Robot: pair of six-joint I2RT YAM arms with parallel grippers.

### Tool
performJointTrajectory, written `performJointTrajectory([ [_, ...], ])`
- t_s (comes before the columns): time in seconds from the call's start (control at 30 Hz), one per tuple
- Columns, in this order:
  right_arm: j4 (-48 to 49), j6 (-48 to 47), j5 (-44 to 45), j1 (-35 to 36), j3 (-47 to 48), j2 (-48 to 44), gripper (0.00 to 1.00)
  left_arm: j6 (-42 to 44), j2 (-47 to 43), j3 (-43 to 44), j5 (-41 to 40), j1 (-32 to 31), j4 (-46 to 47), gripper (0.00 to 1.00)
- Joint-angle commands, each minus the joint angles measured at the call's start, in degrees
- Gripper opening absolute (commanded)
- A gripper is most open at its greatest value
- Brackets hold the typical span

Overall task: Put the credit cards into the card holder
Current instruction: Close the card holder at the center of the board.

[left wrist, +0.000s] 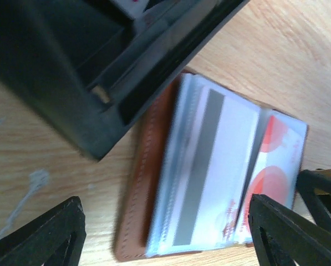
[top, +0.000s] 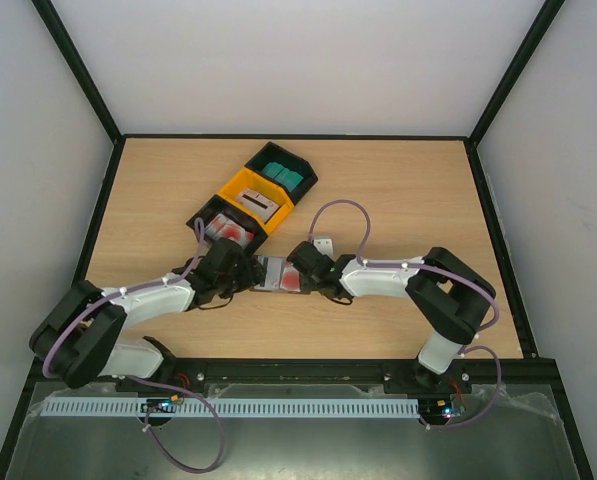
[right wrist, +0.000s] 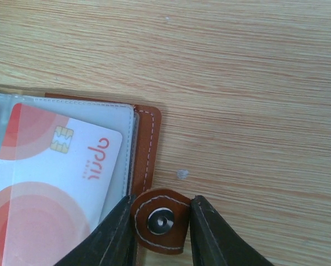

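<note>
Table: three bins in a slanting row at centre rear. Far bin, middle bin and near bin each have cards inside.
Card holder: lies open just in front of the near bin, with the left gripper on its left and the right gripper on its right.
Sleeved card: in the holder's right-hand sleeve.
Snap tab: between the right gripper's fingers.

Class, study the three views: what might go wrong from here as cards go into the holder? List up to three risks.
The right gripper pinches only the card holder's snap tab; a tug may slip it free or drag the holder.
The open left gripper hangs close to the black bin, so it might bump it.
The red-and-white card sits in a clear sleeve and may slide out if the holder tilts.
</note>
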Motion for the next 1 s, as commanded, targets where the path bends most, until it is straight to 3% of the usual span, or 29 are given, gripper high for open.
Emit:
performJointTrajectory([
  [0.0,4.0,0.1,-5.7,-1.4,-3.1,0.6,0.27,-1.0,4.3,-0.8,5.6,0.6,0.9,0.82],
  [0.4,12.7,0.0,-19.9,-5.6,-9.4,-1.1,0.26,-4.4,6.5,-4.1,13.8,0.7,15.1,0.78],
  [0.67,8.4,0.4,-13.1,-5.9,-8.0,-5.9,0.2,-2.5,4.4,-3.4,11.2,0.7,12.8,0.73],
  [0.97,7.2,-0.9,-13.5,-5.9,-6.1,-8.6,0.25,-1.3,7.2,-3.2,10.6,0.7,11.9,0.6],
])
